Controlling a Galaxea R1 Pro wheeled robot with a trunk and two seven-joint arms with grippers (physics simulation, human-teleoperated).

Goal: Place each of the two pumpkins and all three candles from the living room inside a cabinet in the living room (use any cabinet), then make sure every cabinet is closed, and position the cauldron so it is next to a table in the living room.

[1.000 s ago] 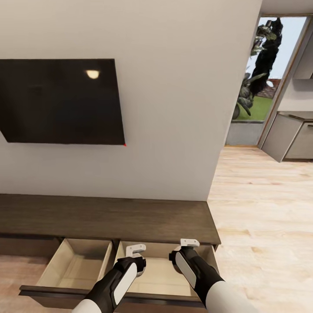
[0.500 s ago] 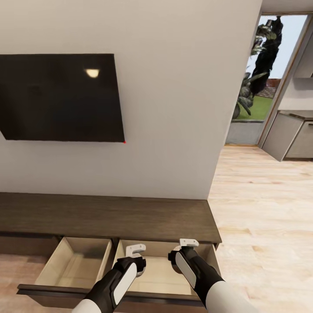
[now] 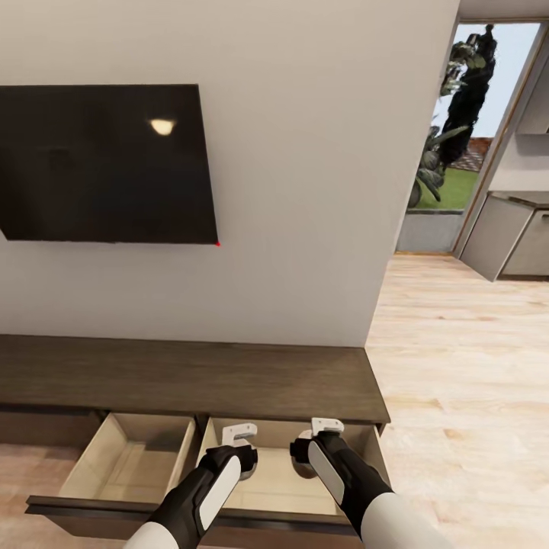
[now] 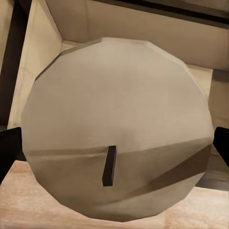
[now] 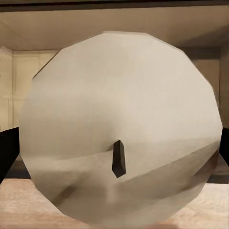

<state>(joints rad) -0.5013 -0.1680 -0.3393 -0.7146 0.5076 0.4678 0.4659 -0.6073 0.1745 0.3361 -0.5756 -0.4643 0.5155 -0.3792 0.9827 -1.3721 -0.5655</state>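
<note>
Two candles are held over the open right drawer.
At lower centre, the left end effector (image 3: 242, 441) is clamped on one candle (image 4: 117, 129), the right end effector (image 3: 324, 435) on another candle (image 5: 121, 126); both forearms are angled down toward the cabinet (image 3: 191, 377).

The cabinet (image 3: 191, 377) is a long low dark-brown unit standing on the pale wood floor (image 3: 465, 396) against the white wall, and its flat top is bare. Two drawers in its front are pulled open side by side, the left drawer (image 3: 126, 465) and the right drawer (image 3: 278, 476), both with pale wood insides. The floor runs on to the right of the cabinet toward a doorway.
</note>
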